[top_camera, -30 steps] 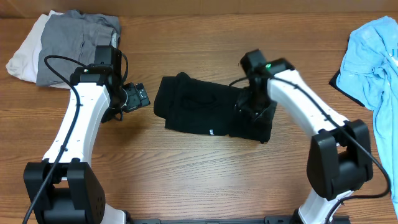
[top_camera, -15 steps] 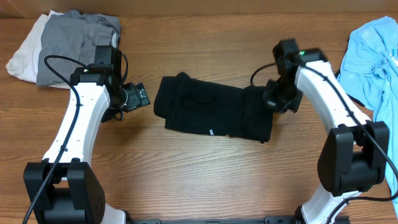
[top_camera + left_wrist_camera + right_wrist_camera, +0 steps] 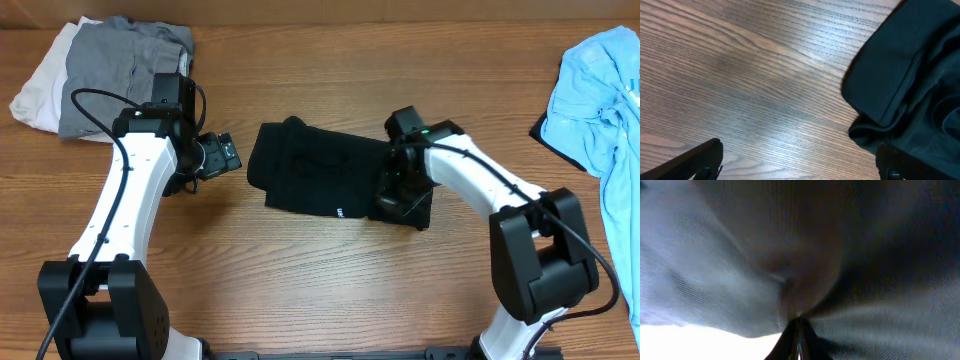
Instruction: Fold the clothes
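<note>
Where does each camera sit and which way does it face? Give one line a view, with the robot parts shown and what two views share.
Overhead: above the table, looking straight down; left arm with open left claw, right arm with right claw on the black shirt.
Left wrist: on the left arm, facing down at wood and the shirt's edge; both fingertips at the bottom corners.
Right wrist: on the right arm, buried in dark fabric; its shut fingertips pinch it.
Shared: all three show the black shirt.

Robot lab: wooden table (image 3: 320, 290), mounted arms (image 3: 120, 205)
</note>
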Motion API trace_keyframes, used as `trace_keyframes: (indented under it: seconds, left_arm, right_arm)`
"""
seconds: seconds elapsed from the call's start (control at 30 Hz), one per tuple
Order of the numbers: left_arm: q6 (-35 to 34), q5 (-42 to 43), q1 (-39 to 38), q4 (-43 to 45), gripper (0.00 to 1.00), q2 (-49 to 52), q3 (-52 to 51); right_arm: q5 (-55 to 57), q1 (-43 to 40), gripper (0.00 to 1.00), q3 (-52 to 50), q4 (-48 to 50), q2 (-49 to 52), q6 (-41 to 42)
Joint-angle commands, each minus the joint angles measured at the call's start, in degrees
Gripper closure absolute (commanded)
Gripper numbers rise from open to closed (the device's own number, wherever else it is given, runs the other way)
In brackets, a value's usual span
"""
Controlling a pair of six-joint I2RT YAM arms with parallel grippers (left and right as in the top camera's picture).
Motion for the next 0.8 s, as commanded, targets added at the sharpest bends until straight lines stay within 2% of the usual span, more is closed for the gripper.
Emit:
trace_keyframes:
  seconds: [0.0,0.17,0.23,0.33,0.37,0.6,0.77]
  left_arm:
    - [-0.3,0.1,-0.4,-0.1,0.00,0.3,0.2]
    - [-0.3,0.1,-0.4,-0.1,0.00,0.3,0.2]
    - [-0.3,0.1,-0.4,-0.1,0.00,0.3,0.2]
    - [-0.3,0.0,-0.4,-0.1,0.00,0.3,0.2]
    - [-0.3,0.1,-0.4,-0.1,0.00,0.3,0.2]
    - [-0.4,0.1,-0.4,0.3,0.00,0.3,0.2]
    - [-0.4,0.1,-0.4,0.2,0.00,0.3,0.2]
  right_arm:
    - [2.7,-0.6,0.95,3.7,-2.0,-1.6,3.1]
    - [8.2,-3.2,0.88,13.1,-8.4,-2.1,1.4]
    - [9.2,-5.4,0.82,16.7,-9.2,-2.1,1.3]
    - [9.1,-8.9,0.65,19.0,-7.6,-2.1,0.3]
    - [9.1,-10.0,0.64,19.0,-6.6,-2.1,0.3]
    - [7.2,-12.7,0.66,17.0,-3.7,-0.7,-1.4]
    - [2.9,-10.9,0.86,16.1,-1.1,3.0,-1.2]
